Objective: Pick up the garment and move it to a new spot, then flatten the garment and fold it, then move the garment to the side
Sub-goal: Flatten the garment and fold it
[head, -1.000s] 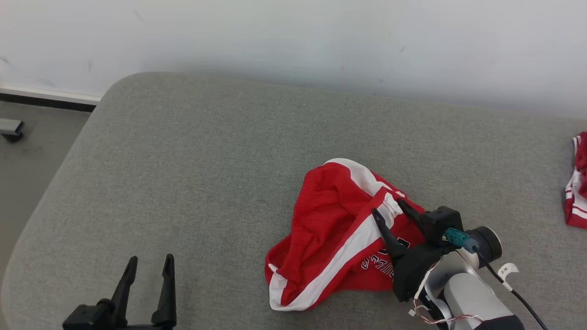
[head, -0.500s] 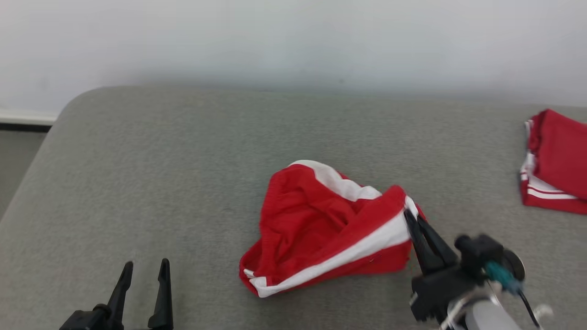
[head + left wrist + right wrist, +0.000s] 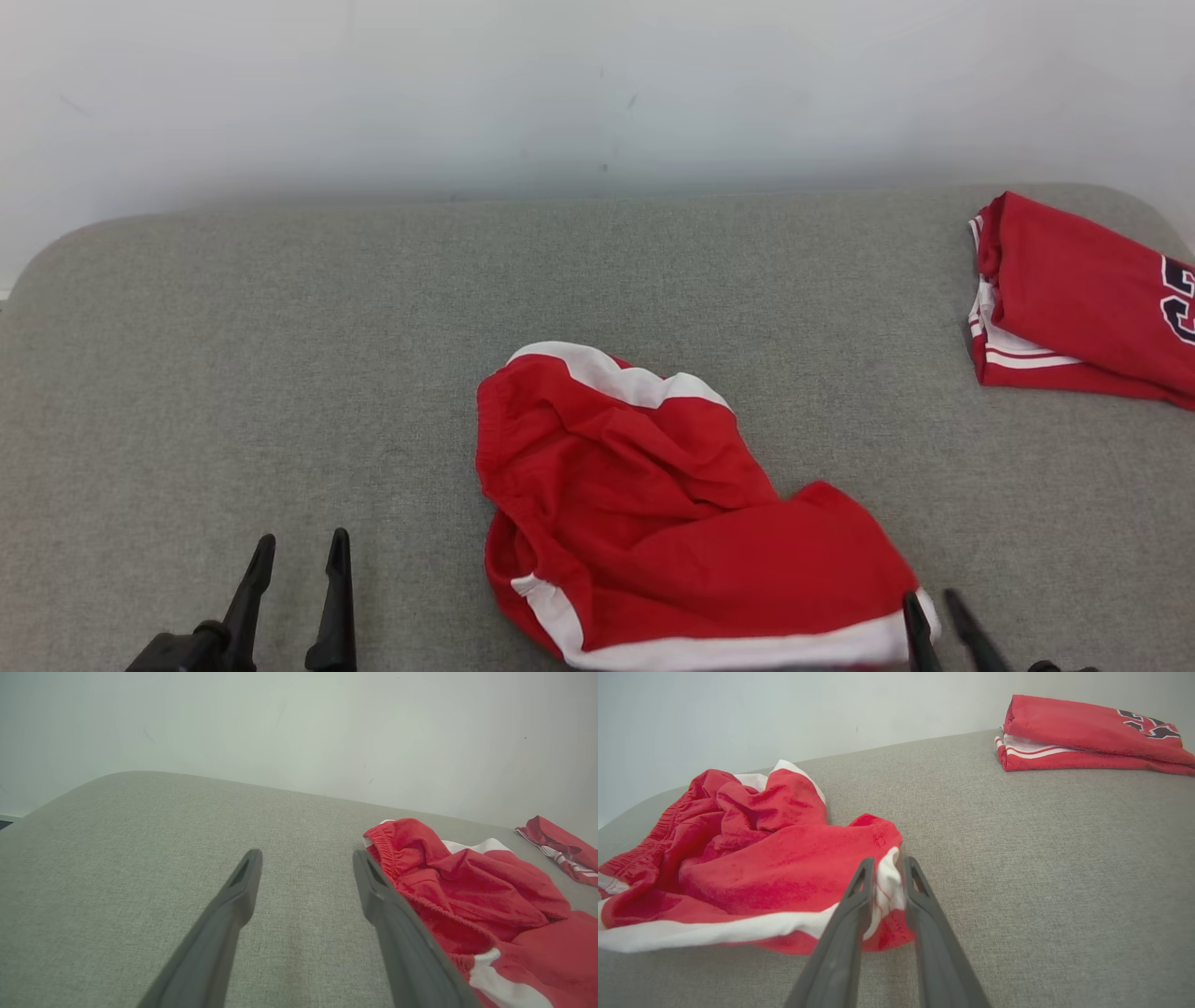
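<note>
A plain pale wall (image 3: 597,84) backs the grey fabric-covered tabletop (image 3: 280,327), whose weave probably drags on cloth. The crumpled garment (image 3: 653,504) lies at its near middle, and a folded red jersey (image 3: 1074,299) sits far right. The garment looks light, limp and a little slick, so its white-banded hem corner offers the surest hold. The right end effector (image 3: 888,861) is opening around that corner. The left end effector (image 3: 302,538) hangs released, apart to the garment's left.

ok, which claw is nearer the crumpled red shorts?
Right. The right claw is opening around the crumpled shorts at their white-striped near corner. The left claw stands open over the bare grey cushion to their left, apart from the cloth.
</note>
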